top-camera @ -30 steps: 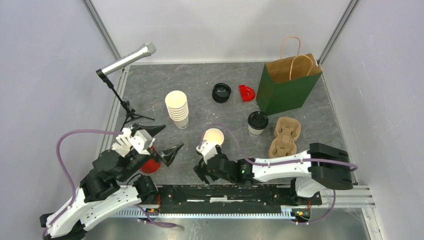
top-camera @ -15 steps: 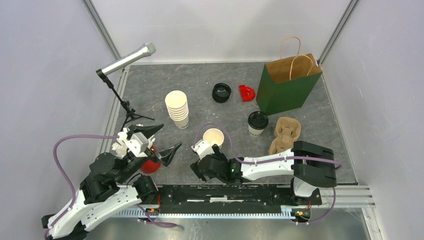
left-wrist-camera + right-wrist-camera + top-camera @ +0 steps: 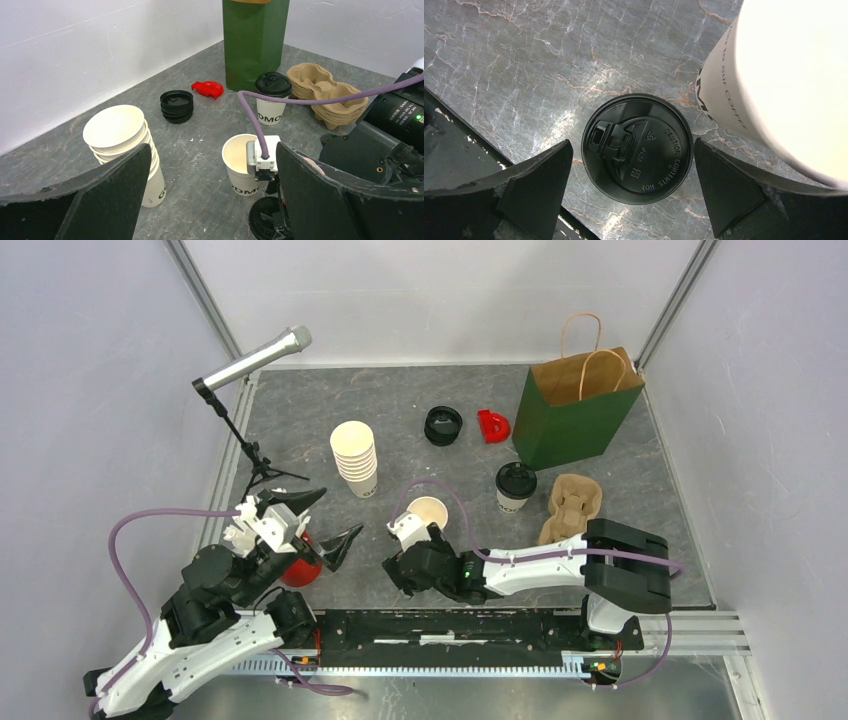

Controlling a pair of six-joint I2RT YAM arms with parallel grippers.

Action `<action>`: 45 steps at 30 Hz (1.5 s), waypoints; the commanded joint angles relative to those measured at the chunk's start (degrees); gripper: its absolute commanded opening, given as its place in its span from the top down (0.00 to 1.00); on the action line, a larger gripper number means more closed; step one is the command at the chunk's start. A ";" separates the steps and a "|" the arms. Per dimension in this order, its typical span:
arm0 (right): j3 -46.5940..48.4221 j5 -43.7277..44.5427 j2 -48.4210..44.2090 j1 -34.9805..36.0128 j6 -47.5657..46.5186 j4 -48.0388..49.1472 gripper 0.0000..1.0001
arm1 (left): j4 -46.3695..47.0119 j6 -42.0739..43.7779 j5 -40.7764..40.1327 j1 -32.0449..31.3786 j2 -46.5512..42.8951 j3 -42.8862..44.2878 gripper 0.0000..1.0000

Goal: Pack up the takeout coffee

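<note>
Coffee cups stand mid-frame in the overhead view. One lidded cup point(image 3: 516, 486) is just left of the cardboard carrier point(image 3: 570, 510). One open cup point(image 3: 428, 513) stands further left, at lower centre, with no lid on. The loose black lid point(image 3: 636, 147) lies flat on the table, top side up, just beside that cup's base, and fills the centre of the right wrist view.

The right gripper point(image 3: 631, 170) is angled over the lid with its fingers spread wide either side of the rim, holding nothing. That stance looks chosen so the fingers can close across the lid's edge. The left gripper point(image 3: 325, 522) at lower left is also spread wide and empty, and points toward the open cup, perhaps to steady it.

The carrier lies near the green paper bag point(image 3: 577, 410) at upper right, probably so cups go into the carrier first, then the bag.

Embossed on the lid is "CAUTION CONTENTS HOT". Both cups carry dark print, of which only "DMO" reads in the left wrist view. The smaller lettering on the open cup's side is too blurred to read.
</note>
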 commanded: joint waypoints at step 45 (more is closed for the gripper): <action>0.86 -3.25 -25.13 -6.32 -13.14 -11.17 0.24 | -7.25 -16.40 -16.44 0.15 12.97 6.04 0.00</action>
